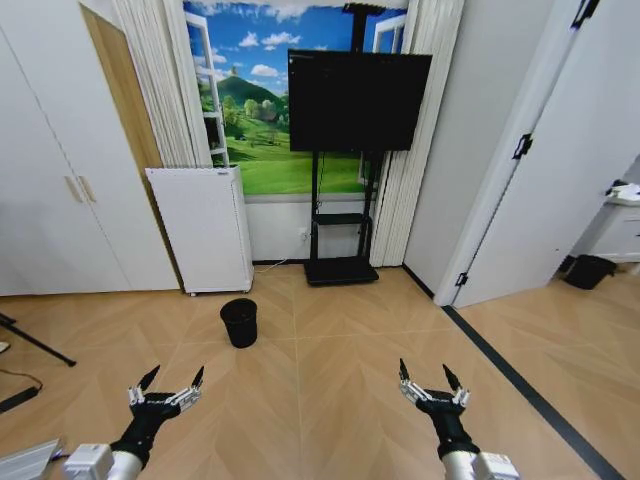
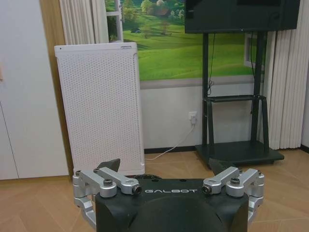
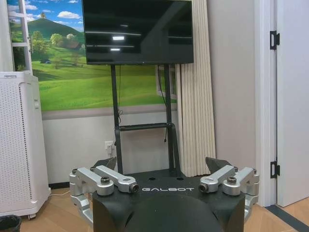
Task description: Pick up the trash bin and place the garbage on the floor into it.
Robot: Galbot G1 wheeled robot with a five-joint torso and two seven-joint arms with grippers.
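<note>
The trash bin [image 1: 239,322], a small round black mesh wastebasket, stands upright on the floor [image 1: 340,370] ahead and slightly left of centre; its rim also peeks into the right wrist view [image 3: 9,223]. My left gripper [image 1: 172,381] [image 2: 166,166] hovers low at the near left, open and holding nothing, well short of the bin. My right gripper [image 1: 424,376] [image 3: 161,162] is level with it at the near right, also open and holding nothing. The garbage is out of view.
A tall white perforated appliance [image 1: 203,228] stands against the wall behind the bin. A TV [image 1: 355,100] on a black stand [image 1: 342,270] is at the centre back. A thin black strip [image 1: 520,385] crosses the floor on the right. A black rod [image 1: 35,343] lies at the far left.
</note>
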